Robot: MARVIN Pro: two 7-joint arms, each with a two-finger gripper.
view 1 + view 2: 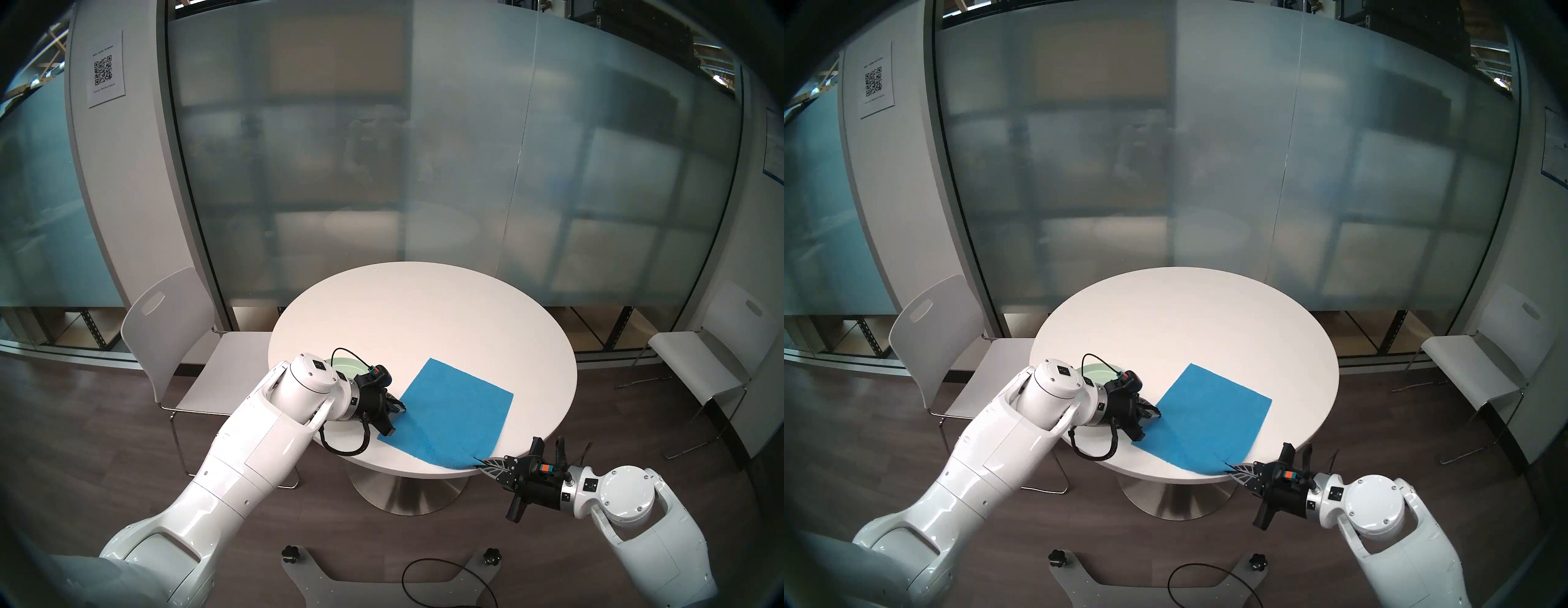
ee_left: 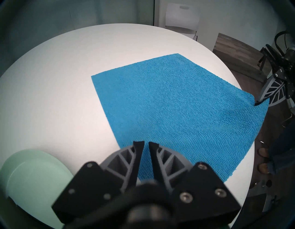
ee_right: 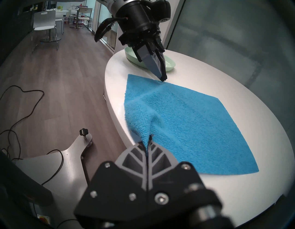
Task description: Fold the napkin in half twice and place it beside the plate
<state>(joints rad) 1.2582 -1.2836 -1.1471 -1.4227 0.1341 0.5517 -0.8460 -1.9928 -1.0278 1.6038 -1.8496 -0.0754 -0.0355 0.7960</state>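
Right, the napkin (image 1: 456,414) lies spread in a single layer on the near side of the round table (image 1: 424,322), and its nearest corner overhangs the edge. That corner is pinched in your right hand (image 3: 147,141), whose jaws are closed tight on the blue terry, and the cloth puckers up into them. Your left hand (image 2: 146,144) sits at the napkin's left edge, tips nearly together with a slim gap; from the wrist view I cannot tell whether any cloth is caught between them or whether they merely press on it. The plate (image 3: 169,64) is just behind that left hand, close to the napkin but apart from it.

No fold is made yet, I'd say. For a clean first half, carry the pinched corner up and over toward the opposite corner or edge in a low arc, keeping the cloth lightly taut. Let the left hand anchor its side so the whole napkin doesn't drag. Mind the fuzzy fabric: it may cling and bunch, so lay it down slowly.
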